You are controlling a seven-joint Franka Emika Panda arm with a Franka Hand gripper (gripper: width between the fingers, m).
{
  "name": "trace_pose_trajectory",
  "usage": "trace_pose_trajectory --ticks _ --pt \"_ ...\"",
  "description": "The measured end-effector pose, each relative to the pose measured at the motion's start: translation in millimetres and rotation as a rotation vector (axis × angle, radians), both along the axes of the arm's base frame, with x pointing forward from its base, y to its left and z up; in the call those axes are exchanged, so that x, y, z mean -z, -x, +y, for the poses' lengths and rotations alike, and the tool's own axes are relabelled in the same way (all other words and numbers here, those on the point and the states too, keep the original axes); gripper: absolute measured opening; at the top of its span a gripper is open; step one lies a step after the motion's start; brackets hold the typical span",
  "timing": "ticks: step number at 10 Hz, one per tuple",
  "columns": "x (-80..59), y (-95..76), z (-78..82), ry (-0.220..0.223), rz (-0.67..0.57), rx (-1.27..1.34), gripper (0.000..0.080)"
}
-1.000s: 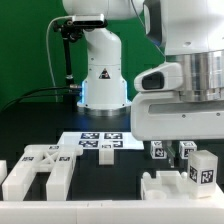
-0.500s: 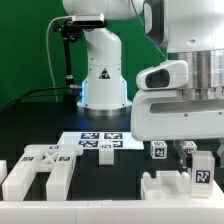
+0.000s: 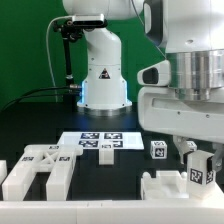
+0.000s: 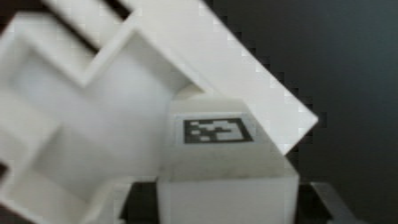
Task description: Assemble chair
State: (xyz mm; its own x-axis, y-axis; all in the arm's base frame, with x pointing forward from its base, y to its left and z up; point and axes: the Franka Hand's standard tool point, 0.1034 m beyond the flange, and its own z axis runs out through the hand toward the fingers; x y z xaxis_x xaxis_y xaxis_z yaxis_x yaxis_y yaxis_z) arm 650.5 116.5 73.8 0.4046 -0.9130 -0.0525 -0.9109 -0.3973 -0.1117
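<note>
My gripper (image 3: 197,160) is at the exterior view's right, shut on a white leg bar (image 3: 198,172) that has a square tag on its face. It holds the bar upright in a white blocky chair part (image 3: 168,188) at the front right. In the wrist view the tagged bar (image 4: 217,140) fills the space between my dark fingers (image 4: 143,203), with the large white part (image 4: 107,80) behind it. A second white frame-like part (image 3: 40,168) lies at the front left. A small tagged cube (image 3: 157,150) stands behind the held bar.
The marker board (image 3: 100,142) lies flat at mid-table in front of the robot base (image 3: 103,85). A black post with cables (image 3: 66,60) stands at the back left. The table surface is black.
My hand has turned about its axis. The held bar has turned with it. The other parts have not moved.
</note>
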Motion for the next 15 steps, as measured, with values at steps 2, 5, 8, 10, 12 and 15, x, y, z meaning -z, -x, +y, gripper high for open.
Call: trace_pose_trajectory --ticks 2,5,8,10,12,15 --pt "-0.1 0.8 0.0 -0.018 0.009 0.167 0.0288" --pt "0.4 1.0 0.5 -0.018 0.010 0.161 0.0288" --pt "4.3 2.1 -0.4 0.035 -0.044 -0.465 0.0586" --pt "4.4 1.9 -1.4 0.051 -0.059 -0.628 0.0646" --pt "3.9 1.5 -1.2 0.075 -0.072 -0.803 0.0649" --pt "1.9 -1.6 8.7 0.142 -0.102 -1.031 0.0538"
